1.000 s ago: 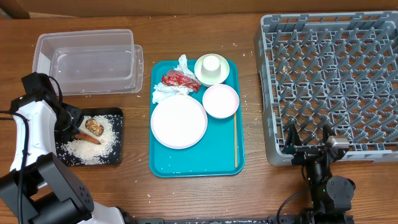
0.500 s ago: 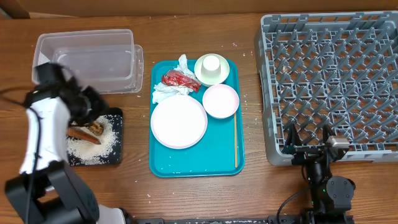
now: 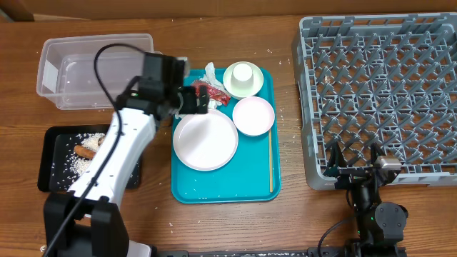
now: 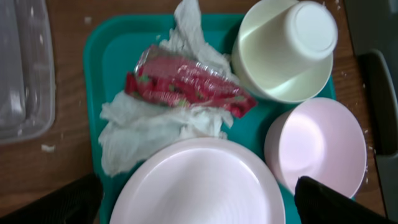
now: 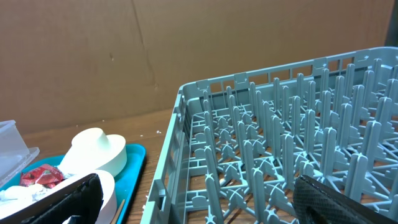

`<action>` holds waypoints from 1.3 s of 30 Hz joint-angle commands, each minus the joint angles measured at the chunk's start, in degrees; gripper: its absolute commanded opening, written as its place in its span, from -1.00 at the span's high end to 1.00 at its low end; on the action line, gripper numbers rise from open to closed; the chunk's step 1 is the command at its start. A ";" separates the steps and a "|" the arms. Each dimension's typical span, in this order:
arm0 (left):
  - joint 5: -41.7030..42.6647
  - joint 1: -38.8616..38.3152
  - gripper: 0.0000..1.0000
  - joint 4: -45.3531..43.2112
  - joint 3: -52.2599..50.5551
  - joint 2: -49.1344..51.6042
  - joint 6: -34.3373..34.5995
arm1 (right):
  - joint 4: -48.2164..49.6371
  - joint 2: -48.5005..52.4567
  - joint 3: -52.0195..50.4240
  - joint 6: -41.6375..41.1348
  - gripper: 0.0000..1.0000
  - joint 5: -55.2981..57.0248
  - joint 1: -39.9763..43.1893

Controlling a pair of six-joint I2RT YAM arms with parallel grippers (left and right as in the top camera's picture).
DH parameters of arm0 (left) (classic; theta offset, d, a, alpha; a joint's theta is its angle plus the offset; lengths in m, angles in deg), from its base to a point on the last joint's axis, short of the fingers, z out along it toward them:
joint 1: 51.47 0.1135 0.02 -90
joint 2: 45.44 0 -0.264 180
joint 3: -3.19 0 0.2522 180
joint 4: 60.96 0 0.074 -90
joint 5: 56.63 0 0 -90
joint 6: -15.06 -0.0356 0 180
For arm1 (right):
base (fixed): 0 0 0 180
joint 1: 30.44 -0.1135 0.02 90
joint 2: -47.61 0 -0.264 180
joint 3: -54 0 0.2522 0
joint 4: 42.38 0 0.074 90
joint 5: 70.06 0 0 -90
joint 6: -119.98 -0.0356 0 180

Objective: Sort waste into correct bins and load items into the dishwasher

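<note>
1. The red wrapper [image 4: 189, 84] lies on a crumpled white napkin [image 4: 146, 130] at the far corner of the teal tray [image 4: 109, 56], just ahead of the left gripper [image 3: 198, 101].
2. Its long axis runs crosswise to that gripper's reach, slightly slanted. The end on the gripper's right sits a little nearer the fingers and points toward the pink bowl [image 4: 273, 71].
3. The left gripper is held above the tray with its jaws spread wide, and nothing is gripped between them.
4. A pink plate [image 4: 199, 183] is seen directly below the fingers, and a pink bowl [image 4: 317, 146] lies to their right.
5. A white cup [image 4: 311, 28] stands upside down in the cream bowl, ahead and to the right of the gripper.
6. A wooden stick [image 3: 269, 160] lies lengthwise along the tray edge beyond the plate.
7. A clear bin [image 3: 71, 71] is seen to the gripper's left, and a black tray [image 3: 50, 153] with rice and food scraps lies behind it.
8. The right gripper [image 3: 355, 158] rests at the near edge of the dish rack [image 3: 378, 93], well apart from the wrapper, with its jaws also apart and empty.
</note>
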 commanded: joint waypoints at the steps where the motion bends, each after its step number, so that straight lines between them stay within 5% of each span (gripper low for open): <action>1: -9.11 -2.40 -1.00 -4.31 -0.26 -0.37 -2.10 | 0.42 -0.68 -0.59 0.39 -1.00 0.52 -0.26; 21: -7.52 -3.39 -1.00 -19.58 -0.26 11.50 -9.25 | 0.42 -0.68 -0.59 0.37 -1.00 0.52 -0.26; 39: -2.78 -4.81 -0.74 -19.69 -0.26 20.00 -14.19 | 0.42 -0.68 -0.59 0.39 -1.00 0.52 -0.26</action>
